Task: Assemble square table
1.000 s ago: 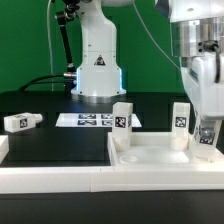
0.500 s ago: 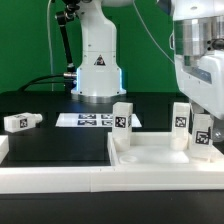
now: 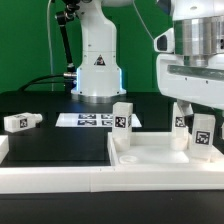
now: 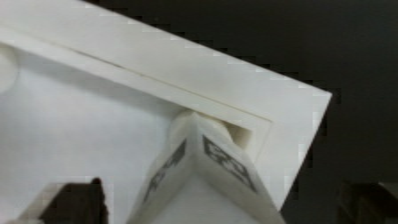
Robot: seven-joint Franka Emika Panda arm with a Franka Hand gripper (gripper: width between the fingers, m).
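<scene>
Well, my claw (image 4: 226, 203) stands released, its dark fingertips (image 4: 75, 200) wide of the near leg (image 3: 203, 134), which is upright on the square table slab (image 3: 150, 155) at the exterior view's lower right. The arm (image 3: 195, 55) hides part of a second leg (image 3: 181, 121) behind it; a third leg (image 3: 122, 123) stands clear. A loose leg (image 3: 20, 121) lies on the worktop (image 3: 60, 150) at left, tag too small to read.

A robotics lab: green backdrop (image 3: 30, 40), marker board (image 3: 85, 120).

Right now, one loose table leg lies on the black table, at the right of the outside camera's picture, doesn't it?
Not the right. The exterior view shows the loose leg lying on the black table at that view's left.
</scene>
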